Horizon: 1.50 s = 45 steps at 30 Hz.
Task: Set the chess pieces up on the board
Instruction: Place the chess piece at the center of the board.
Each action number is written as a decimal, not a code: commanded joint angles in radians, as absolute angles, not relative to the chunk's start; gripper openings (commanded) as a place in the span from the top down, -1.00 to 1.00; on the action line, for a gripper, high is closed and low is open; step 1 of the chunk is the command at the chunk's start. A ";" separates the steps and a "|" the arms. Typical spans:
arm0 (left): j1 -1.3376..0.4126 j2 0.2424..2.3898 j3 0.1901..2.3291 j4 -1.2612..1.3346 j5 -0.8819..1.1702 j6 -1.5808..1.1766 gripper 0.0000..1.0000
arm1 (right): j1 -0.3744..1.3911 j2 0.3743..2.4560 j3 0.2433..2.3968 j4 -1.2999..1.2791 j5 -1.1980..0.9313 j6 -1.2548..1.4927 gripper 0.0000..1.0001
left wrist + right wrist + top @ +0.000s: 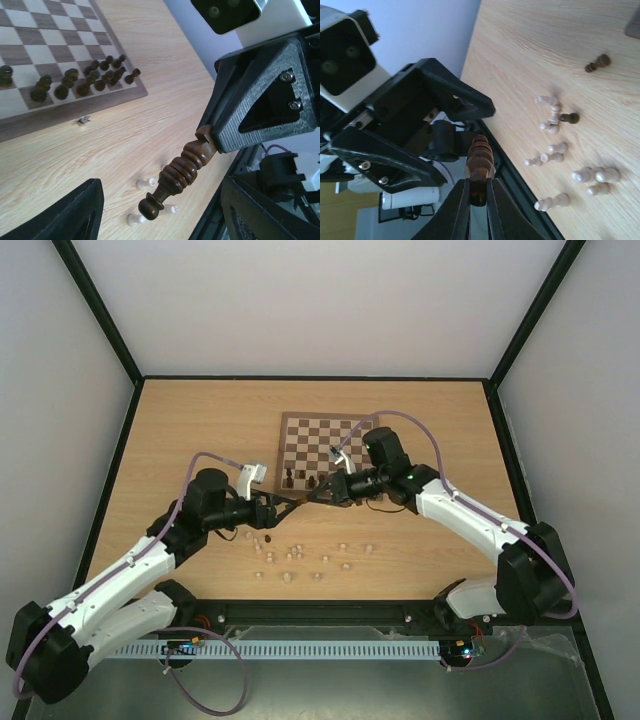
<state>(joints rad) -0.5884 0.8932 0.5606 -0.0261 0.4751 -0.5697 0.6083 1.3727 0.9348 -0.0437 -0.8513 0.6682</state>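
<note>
- Pale wood-grain laminate is covering the tabletop (200,430) we are working over. Plain white walls (300,300) and a black metal frame (99,310) are closing it in on three sides.
- We are seeing the square wooden chessboard with dark brown and cream squares (320,435) lying toward the far middle of that surface, slightly turned.
- A cluster of small dark brown wooden chessmen (85,80) is standing upright on the board's near rows, crowding toward one corner.
- Small pale beige wooden chessmen (288,577) are scattered on the bare tabletop between the board and our arm bases. Most are standing upright, with a couple of dark ones among them.
- Our right gripper (479,187) is clamping its jaws on one end of a dark brown turned wooden chess piece (480,160). It is holding the piece in the air above the tabletop, just off the board's near edge.
- Our left gripper (160,200) is facing it with jaws standing wide apart, one finger on either side of that piece. We are not seeing either finger touching it.
</note>
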 commanded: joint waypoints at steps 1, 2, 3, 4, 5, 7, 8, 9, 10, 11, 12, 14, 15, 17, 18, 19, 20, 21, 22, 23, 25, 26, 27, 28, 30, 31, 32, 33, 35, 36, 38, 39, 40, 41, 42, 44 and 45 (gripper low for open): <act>-0.586 0.866 0.546 0.016 0.551 -0.584 -0.32 | 0.609 1.321 0.923 0.023 -0.933 0.726 0.81; -0.585 0.863 0.544 0.020 0.555 -0.588 -0.30 | 0.609 1.318 0.922 0.030 -0.934 0.731 0.81; -0.584 0.859 0.541 0.025 0.560 -0.592 -0.28 | 0.608 1.316 0.921 0.036 -0.936 0.738 0.81; -0.584 0.857 0.536 0.034 0.565 -0.597 -0.26 | 0.609 1.313 0.919 0.044 -0.940 0.744 0.81; -0.584 0.855 0.533 0.039 0.569 -0.600 -0.23 | 0.608 1.311 0.918 0.049 -0.940 0.750 0.81; -0.582 0.849 0.528 0.048 0.579 -0.606 -0.10 | 0.608 1.309 0.917 0.054 -0.938 0.754 0.81; -0.583 0.850 0.529 0.050 0.584 -0.608 -0.02 | 0.609 1.310 0.917 0.058 -0.939 0.757 0.81; -0.582 0.849 0.529 0.051 0.586 -0.608 0.05 | 0.609 1.311 0.916 0.061 -0.939 0.760 0.81; -0.581 0.848 0.528 0.051 0.587 -0.608 0.11 | 0.609 1.311 0.915 0.063 -0.940 0.763 0.81; -0.581 0.847 0.527 0.052 0.590 -0.609 0.16 | 0.609 1.311 0.915 0.067 -0.939 0.765 0.81; -0.580 0.846 0.527 0.053 0.592 -0.610 0.23 | 0.609 1.311 0.915 0.067 -0.938 0.765 0.81; -0.581 0.844 0.526 0.056 0.596 -0.611 0.33 | 0.609 1.312 0.915 0.069 -0.938 0.766 0.82; -0.581 0.845 0.524 0.057 0.596 -0.612 0.37 | 0.609 1.312 0.915 0.069 -0.938 0.768 0.81; -0.580 0.844 0.523 0.058 0.594 -0.614 0.44 | 0.609 1.315 0.914 0.071 -0.939 0.768 0.81; -0.580 0.844 0.523 0.059 0.593 -0.613 0.47 | 0.609 1.317 0.915 0.071 -0.939 0.768 0.81; -0.578 0.844 0.523 0.062 0.594 -0.615 0.48 | 0.609 1.318 0.913 0.071 -0.940 0.769 0.81; -0.578 0.845 0.522 0.064 0.592 -0.615 0.52 | 0.609 1.318 0.913 0.070 -0.940 0.768 0.81; -0.577 0.845 0.523 0.066 0.593 -0.614 0.55 | 0.608 1.319 0.913 0.070 -0.941 0.768 0.81; -0.576 0.846 0.523 0.067 0.592 -0.615 0.59 | 0.609 1.321 0.913 0.069 -0.941 0.767 0.81; -0.576 0.846 0.525 0.067 0.590 -0.614 0.63 | 0.609 1.324 0.912 0.068 -0.941 0.765 0.81; -0.574 0.845 0.528 0.064 0.586 -0.614 0.71 | 0.609 1.328 0.911 0.063 -0.940 0.761 0.81; -0.572 0.843 0.532 0.059 0.584 -0.613 0.73 | 0.608 1.330 0.911 0.060 -0.938 0.759 0.81; -0.570 0.842 0.533 0.055 0.581 -0.610 0.75 | 0.609 1.331 0.909 0.060 -0.938 0.759 0.81; -0.571 0.837 0.535 0.052 0.577 -0.609 0.77 | 0.608 1.333 0.909 0.061 -0.939 0.758 0.82; -0.566 0.834 0.536 0.047 0.574 -0.606 0.79 | 0.609 1.337 0.909 0.059 -0.938 0.755 0.82; -0.563 0.833 0.536 0.045 0.574 -0.605 0.80 | 0.609 1.339 0.909 0.058 -0.938 0.754 0.81; -0.564 0.833 0.537 0.043 0.575 -0.604 0.82 | 0.609 1.342 0.911 0.053 -0.934 0.751 0.81; -0.562 0.830 0.536 0.042 0.575 -0.604 0.83 | 0.609 1.343 0.912 0.044 -0.929 0.744 0.81; -0.560 0.824 0.535 0.039 0.574 -0.604 0.84 | 0.609 1.347 0.912 0.039 -0.927 0.739 0.81; -0.560 0.821 0.537 0.035 0.570 -0.602 0.84 | 0.609 1.348 0.912 0.036 -0.923 0.736 0.81; -0.556 0.815 0.540 0.017 0.563 -0.596 0.84 | 0.609 1.349 0.912 0.027 -0.916 0.729 0.82; -0.553 0.812 0.543 0.004 0.558 -0.592 0.84 | 0.609 1.350 0.914 0.022 -0.912 0.726 0.81; -0.550 0.808 0.544 -0.007 0.556 -0.588 0.84 | 0.609 1.350 0.915 0.019 -0.911 0.724 0.81; -0.546 0.806 0.546 -0.017 0.550 -0.585 0.84 | 0.609 1.351 0.918 0.015 -0.905 0.721 0.82; -0.541 0.805 0.550 -0.033 0.543 -0.582 0.84 | 0.609 1.352 0.924 -0.001 -0.893 0.714 0.81; -0.533 0.809 0.559 -0.069 0.526 -0.575 0.85 | 0.609 1.359 0.940 -0.041 -0.851 0.691 0.81; -0.530 0.812 0.563 -0.088 0.511 -0.573 0.84 | 0.609 1.364 0.951 -0.064 -0.825 0.678 0.81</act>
<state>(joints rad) -0.5461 0.8169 0.5335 -0.0143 0.5503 -0.5976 0.6037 1.3441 0.9226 0.0311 -0.8867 0.7292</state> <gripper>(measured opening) 0.133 0.093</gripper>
